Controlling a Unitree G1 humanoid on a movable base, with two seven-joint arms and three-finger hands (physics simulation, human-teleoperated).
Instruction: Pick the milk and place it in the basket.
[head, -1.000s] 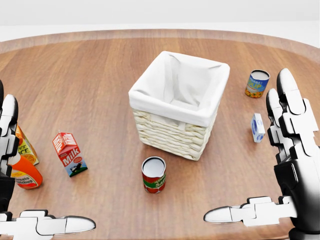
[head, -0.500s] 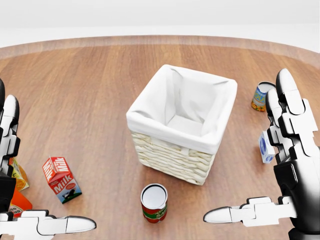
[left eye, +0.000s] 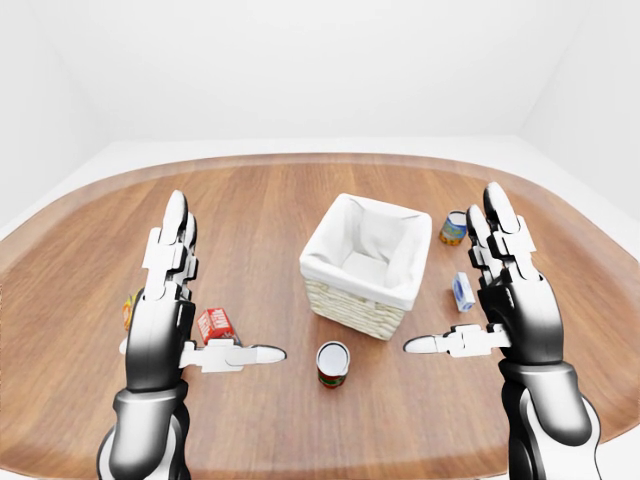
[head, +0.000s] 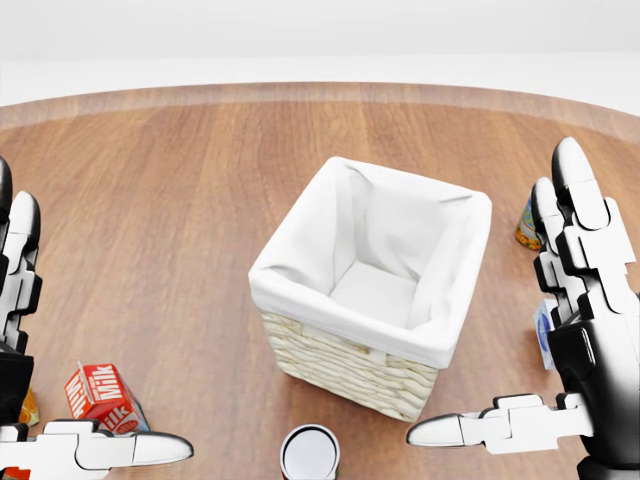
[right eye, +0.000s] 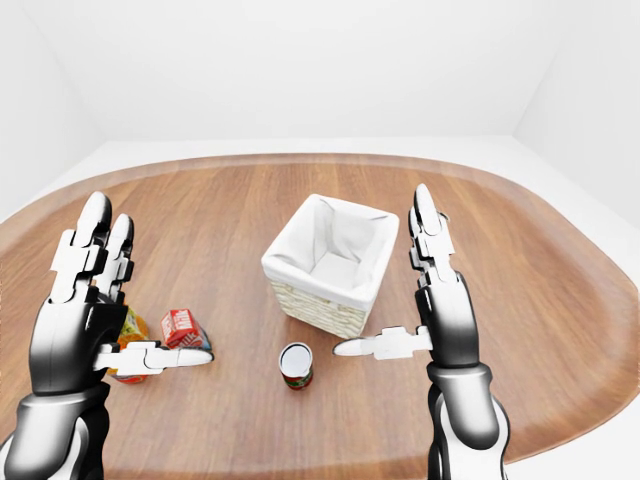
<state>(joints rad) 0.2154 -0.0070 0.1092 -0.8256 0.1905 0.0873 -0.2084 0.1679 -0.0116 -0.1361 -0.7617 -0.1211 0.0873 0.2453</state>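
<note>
The milk carton (right eye: 184, 328), red with white lettering, is seen lying tilted on the wooden tabletop (left eye: 260, 210), low at the left of the head view, partly hidden there by the outstretched thumb of the left robot hand (left eye: 166, 300). It is not touched by either hand, and it stands well apart from the basket (head: 375, 285), to the basket's lower left. Just beside the carton, on its left, an orange juice carton (right eye: 131, 325) and an orange bottle are partly covered by the left robot hand; little of them can be made out. The left robot hand is held released above the tabletop, its fingers (left eye: 172, 235) stretched upward and its thumb pointed toward the middle, with nothing grasped. The basket, woven of pale wicker and lined with white cloth, is placed near the middle of the tabletop, and nothing is seen inside it. A red tin can (left eye: 332, 363) with a silver lid stands upright just below the basket in the left-eye view. To the basket's right, a small blue and white carton (left eye: 462, 291) and a yellow and blue can (left eye: 454, 227) are seen close by the right robot hand (left eye: 505, 300), which is likewise held spread and released, clasping nothing.
</note>
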